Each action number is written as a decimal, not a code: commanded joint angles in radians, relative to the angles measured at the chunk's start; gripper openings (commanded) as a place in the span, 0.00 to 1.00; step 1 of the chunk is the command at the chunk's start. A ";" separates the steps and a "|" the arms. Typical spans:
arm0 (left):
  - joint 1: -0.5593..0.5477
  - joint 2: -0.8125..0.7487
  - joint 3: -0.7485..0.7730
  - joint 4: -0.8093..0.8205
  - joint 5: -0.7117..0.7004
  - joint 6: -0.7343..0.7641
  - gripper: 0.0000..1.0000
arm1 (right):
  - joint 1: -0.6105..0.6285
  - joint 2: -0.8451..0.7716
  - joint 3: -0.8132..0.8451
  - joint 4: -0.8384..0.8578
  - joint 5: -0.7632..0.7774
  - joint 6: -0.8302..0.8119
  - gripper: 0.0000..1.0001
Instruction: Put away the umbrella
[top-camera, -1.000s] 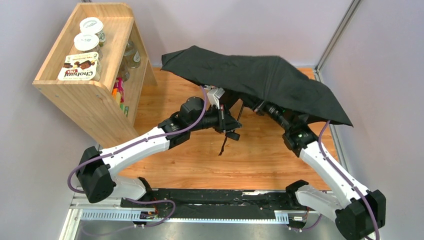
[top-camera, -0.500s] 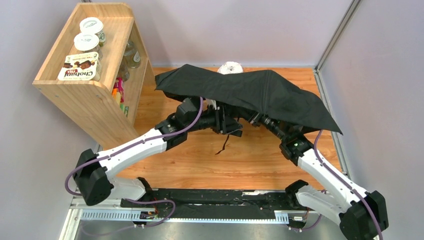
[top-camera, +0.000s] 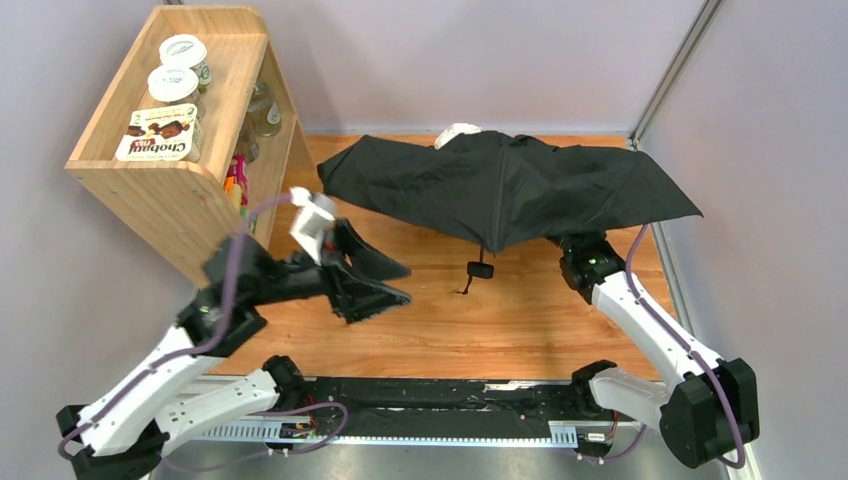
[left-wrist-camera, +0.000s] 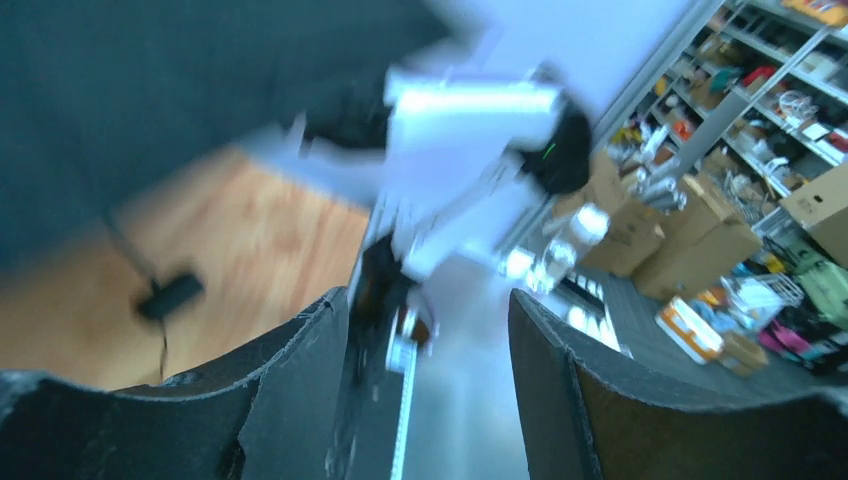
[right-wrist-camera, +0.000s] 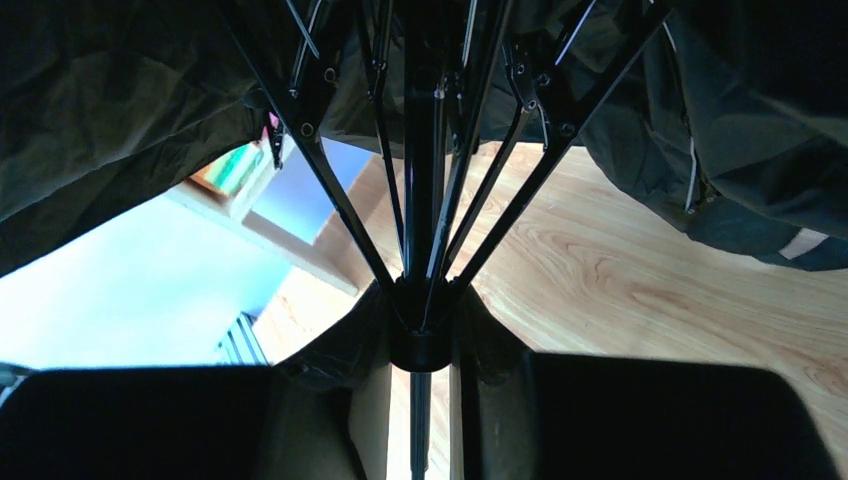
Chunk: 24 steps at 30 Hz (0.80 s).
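Right end effector (right-wrist-camera: 420, 405): clamped on the umbrella (top-camera: 510, 185). In the right wrist view its two fingers (right-wrist-camera: 640, 420) press from either side on the runner hub (right-wrist-camera: 420, 345), where the ribs (right-wrist-camera: 335, 190) fan out from the thin shaft (right-wrist-camera: 421, 200). In the top view this end effector is hidden under the canopy; only the right arm (top-camera: 640, 320) shows, entering beneath the near right edge of the fabric.

Umbrella position: open, with the black canopy spread over the far right part of the wooden counter (top-camera: 500, 330). The handle knob (top-camera: 481, 269) projects below the near edge of the canopy at about mid-width, and the wrist strap (top-camera: 466, 286) hangs from it toward the counter. The top view does not show whether the knob touches the counter.

Left end effector (top-camera: 378, 280): fingers apart, holding nothing. It sits well apart from the umbrella, to the left of the handle knob and near the counter's left side. The left wrist view is blurred; both fingers (left-wrist-camera: 250, 400) frame the lower edge with a wide gap between them.

Surroundings: a wooden shelf unit (top-camera: 180, 190) stands at the far left, carrying two lidded cups (top-camera: 183, 50) and a Chobani box (top-camera: 158, 133) on top. A white object (top-camera: 455, 131) shows just behind the canopy's far edge.
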 joint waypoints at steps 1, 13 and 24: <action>-0.002 0.132 0.404 -0.085 0.037 0.083 0.67 | 0.015 -0.026 -0.014 0.106 -0.057 -0.136 0.00; -0.023 0.597 0.676 0.196 0.285 -0.123 0.54 | 0.024 0.038 -0.005 0.180 -0.001 -0.193 0.00; 0.078 0.829 0.851 -0.092 0.193 0.006 0.43 | 0.090 -0.116 -0.123 0.236 -0.100 -0.182 0.00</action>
